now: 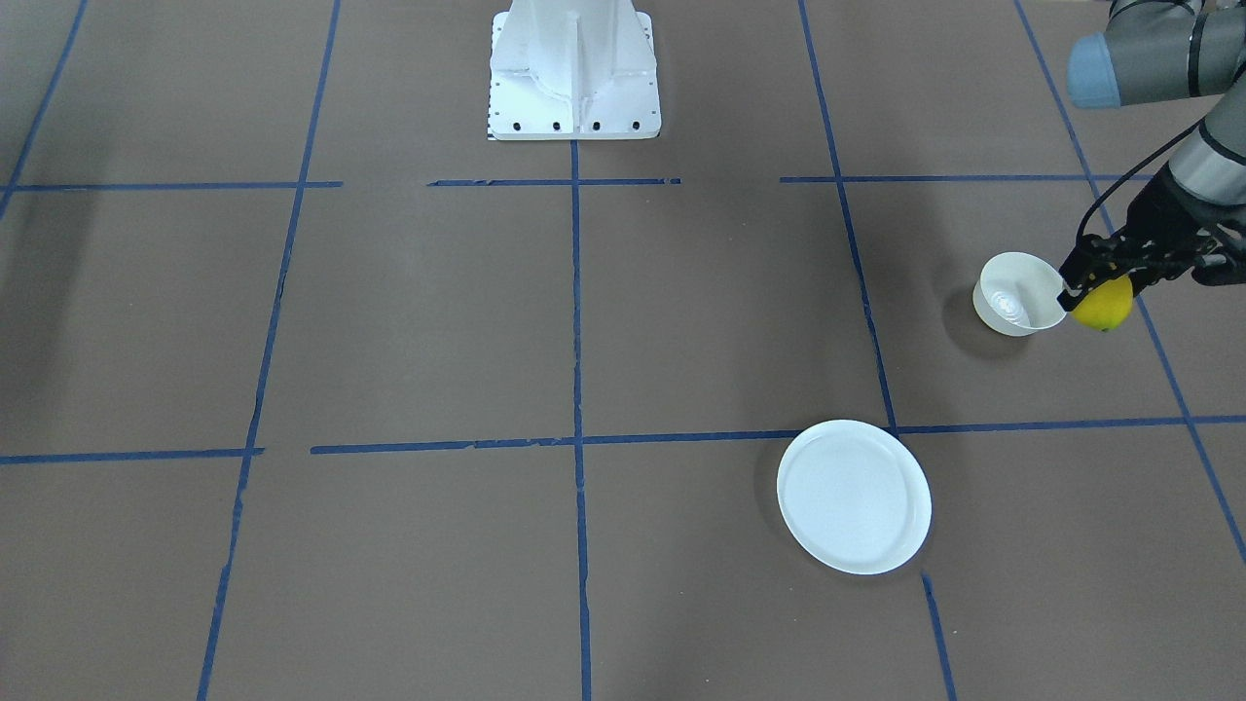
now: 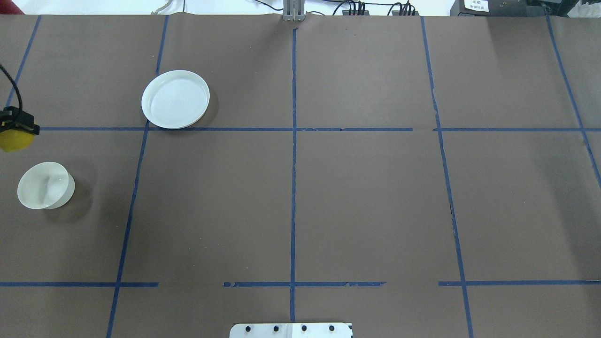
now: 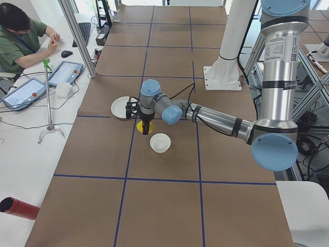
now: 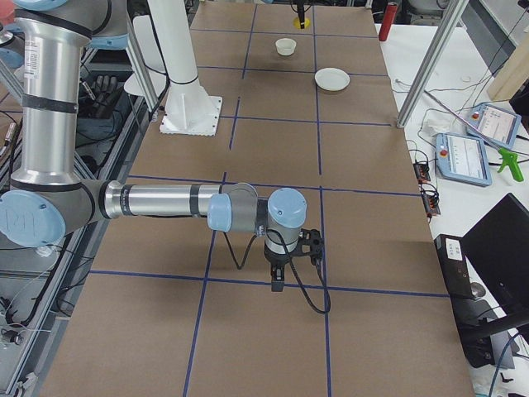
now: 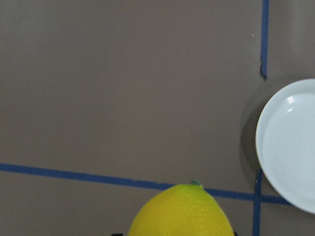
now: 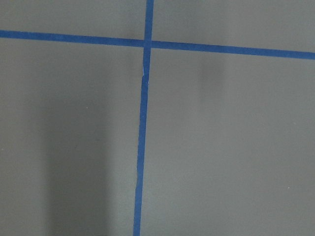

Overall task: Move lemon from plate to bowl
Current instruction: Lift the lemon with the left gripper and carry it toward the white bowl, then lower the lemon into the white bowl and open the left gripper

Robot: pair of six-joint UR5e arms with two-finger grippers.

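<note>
The left arm (image 3: pixel 216 117) and right arm (image 4: pixel 157 201) are showing silver tubes with pale blue joint caps (image 3: pixel 274 152), a black cable (image 2: pixel 19 97) is looping to the black left gripper (image 1: pixel 1100 290), and what are probably screws (image 1: pixel 557 126) are dotting the white pedestal (image 1: pixel 574 68).

right pincer (image 4: pixel 277 285) over table (image 4: pixel 372 248) | lemon (image 4: pixel 303 24) beyond bowl (image 4: pixel 286 45) | plate (image 4: pixel 332 78) apart from both

Lemon (image 5: pixel 182 211) skin matt, dimpled; plate (image 5: pixel 290 147) smooth, glossy; table (image 2: pixel 357 197) w/ matt brown paper.

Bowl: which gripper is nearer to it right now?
Left. The left gripper, holding the lemon, hangs just beside the bowl, not over it. The right gripper is far off, above the table at the opposite end.
</note>
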